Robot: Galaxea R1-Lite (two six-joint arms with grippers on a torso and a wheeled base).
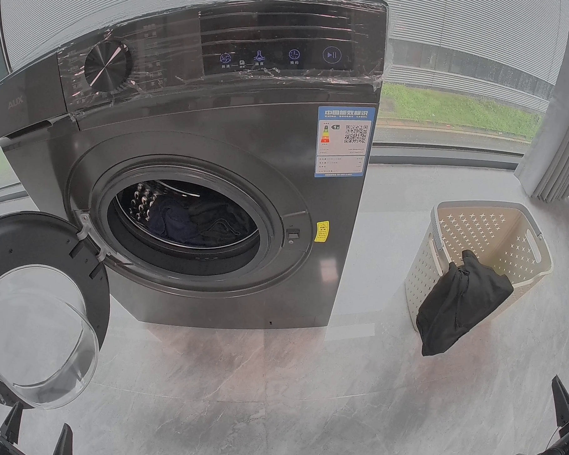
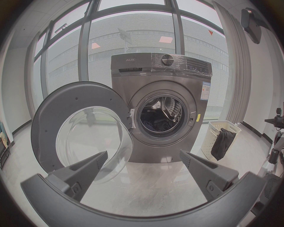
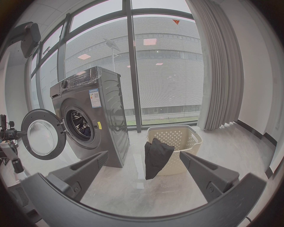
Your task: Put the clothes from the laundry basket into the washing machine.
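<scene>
The grey washing machine [image 1: 231, 146] stands ahead with its round door [image 1: 38, 311] swung open to the left. Dark clothes [image 1: 196, 219] lie inside the drum. To its right a cream laundry basket [image 1: 522, 227] sits on the floor, with a black garment [image 1: 460, 302] draped over its near rim. My left gripper [image 2: 143, 156] is open and empty, low at the near left, facing the machine [image 2: 165, 106]. My right gripper [image 3: 143, 156] is open and empty at the near right, facing the basket [image 3: 177, 139] and the black garment [image 3: 155, 156].
Pale marble floor [image 1: 273, 388] lies free between the grippers and the machine. The open door juts out on the left. Windows stand behind the machine, and grey curtains [image 1: 559, 150] hang at the far right behind the basket.
</scene>
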